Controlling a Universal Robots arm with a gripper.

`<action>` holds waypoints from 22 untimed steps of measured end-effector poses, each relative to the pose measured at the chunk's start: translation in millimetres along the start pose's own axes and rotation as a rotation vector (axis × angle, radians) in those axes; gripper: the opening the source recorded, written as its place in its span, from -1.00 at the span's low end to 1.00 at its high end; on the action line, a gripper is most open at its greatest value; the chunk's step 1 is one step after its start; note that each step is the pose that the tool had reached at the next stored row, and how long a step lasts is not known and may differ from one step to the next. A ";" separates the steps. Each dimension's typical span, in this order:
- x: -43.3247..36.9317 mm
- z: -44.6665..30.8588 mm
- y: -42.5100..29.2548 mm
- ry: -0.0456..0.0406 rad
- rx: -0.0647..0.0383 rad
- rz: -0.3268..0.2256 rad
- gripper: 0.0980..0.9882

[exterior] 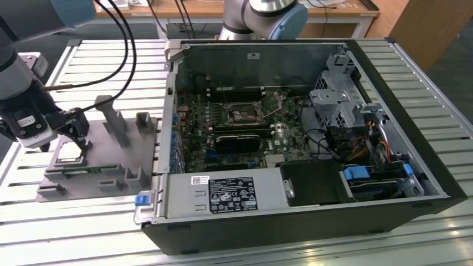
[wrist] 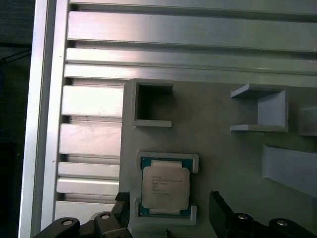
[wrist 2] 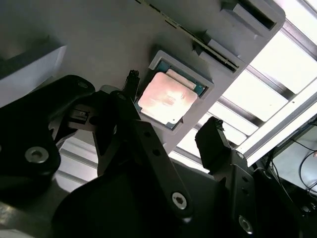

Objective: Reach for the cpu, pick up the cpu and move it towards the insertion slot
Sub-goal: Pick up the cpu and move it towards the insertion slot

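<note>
In the exterior view the scene is being lit brightly and evenly from above, and the inside of the computer case (exterior: pixel 251 66) is being left in soft shadow. In the second wrist view the table slats (wrist 2: pixel 257 94) are being washed out to white, and a pinkish glare is being thrown off the chip (wrist 2: pixel 166 101). In the first wrist view the gray plate (wrist: pixel 223 148) is being lit flatly, with thin shadows being cast inside its pockets.

End effector (wrist: pixel 167 198) low, fingers (wrist: pixel 220 210) wide apart.
</note>
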State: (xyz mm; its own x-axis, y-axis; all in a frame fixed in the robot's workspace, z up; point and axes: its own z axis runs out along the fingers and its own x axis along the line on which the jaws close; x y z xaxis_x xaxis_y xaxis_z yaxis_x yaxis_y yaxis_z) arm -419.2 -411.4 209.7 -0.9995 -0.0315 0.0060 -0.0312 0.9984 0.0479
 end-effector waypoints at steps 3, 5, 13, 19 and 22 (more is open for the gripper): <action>-0.1 5.4 -0.1 0.0000 0.000 0.000 0.43; -0.1 9.1 0.4 0.0003 0.000 0.000 0.43; -0.4 18.1 3.9 0.0005 0.000 0.000 0.43; -0.4 25.6 3.6 0.0007 0.007 0.000 0.43; -0.3 26.2 3.5 0.0010 0.008 0.000 0.43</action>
State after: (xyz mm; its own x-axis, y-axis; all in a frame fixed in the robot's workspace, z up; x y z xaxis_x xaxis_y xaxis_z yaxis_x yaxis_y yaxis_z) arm -419.1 -406.6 183.7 -0.9995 -0.0312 0.0069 -0.0309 0.9987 0.0401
